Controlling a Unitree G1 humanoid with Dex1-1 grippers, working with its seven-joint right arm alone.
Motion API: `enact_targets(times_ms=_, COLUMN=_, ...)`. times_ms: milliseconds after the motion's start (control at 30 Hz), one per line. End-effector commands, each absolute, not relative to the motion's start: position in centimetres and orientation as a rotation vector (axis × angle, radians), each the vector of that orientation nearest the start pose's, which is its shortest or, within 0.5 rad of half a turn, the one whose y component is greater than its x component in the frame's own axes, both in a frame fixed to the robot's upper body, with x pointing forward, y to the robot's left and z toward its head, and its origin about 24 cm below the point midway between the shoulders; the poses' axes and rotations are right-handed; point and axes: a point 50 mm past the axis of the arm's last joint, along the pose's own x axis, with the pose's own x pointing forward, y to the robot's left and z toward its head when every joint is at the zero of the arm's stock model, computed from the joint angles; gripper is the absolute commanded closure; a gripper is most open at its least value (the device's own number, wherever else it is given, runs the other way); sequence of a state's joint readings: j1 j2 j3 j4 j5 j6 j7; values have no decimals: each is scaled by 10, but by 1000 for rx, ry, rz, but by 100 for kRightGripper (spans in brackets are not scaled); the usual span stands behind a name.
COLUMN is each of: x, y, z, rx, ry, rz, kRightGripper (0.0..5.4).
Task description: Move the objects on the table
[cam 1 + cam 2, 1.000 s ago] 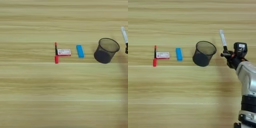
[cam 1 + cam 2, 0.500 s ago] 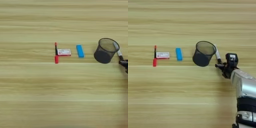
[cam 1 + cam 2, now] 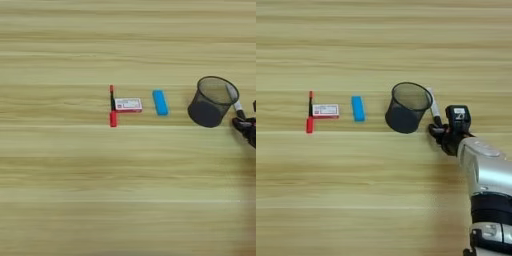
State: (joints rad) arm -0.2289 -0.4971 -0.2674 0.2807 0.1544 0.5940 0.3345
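1. Right gripper (image 3: 440, 131) letting go of the black-capped lower end of the white marker (image 3: 433, 111), just right of the black mesh cup (image 3: 407, 107).
2. Marker lying on the table, long axis running up and slightly left, upper end beside the cup.
3. Silver forearm (image 3: 483, 167) reaching up from the bottom right corner.
4. Further left on the table (image 3: 125, 190): blue block (image 3: 160, 102), white-and-red box (image 3: 128, 104), red pen (image 3: 112, 106), pen and block lengthwise away from the robot.

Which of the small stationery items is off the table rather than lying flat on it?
None: the white marker, being let go by the right claw, lies on the table beside the black mesh cup. The red pen, white-and-red box and blue block lie flat.
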Motion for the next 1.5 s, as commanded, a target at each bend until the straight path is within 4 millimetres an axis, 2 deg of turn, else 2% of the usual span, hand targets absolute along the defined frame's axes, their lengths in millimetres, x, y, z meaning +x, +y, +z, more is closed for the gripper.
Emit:
enact_targets(times_ms=33, x=278, y=-302, z=79, rx=-177, ry=434, rz=-40, kRightGripper=298)
enact_targets(times_ms=467, x=264, y=-285, z=100, rx=-249, ry=380, rz=41, kRightGripper=163)
enact_targets(times_ms=1000, x=254, y=-273, z=100, rx=-285, ry=397, rz=130, kRightGripper=7)
enact_targets(times_ms=1500, x=261, y=-250, z=102, rx=-252, ry=348, rz=225, kRightGripper=3)
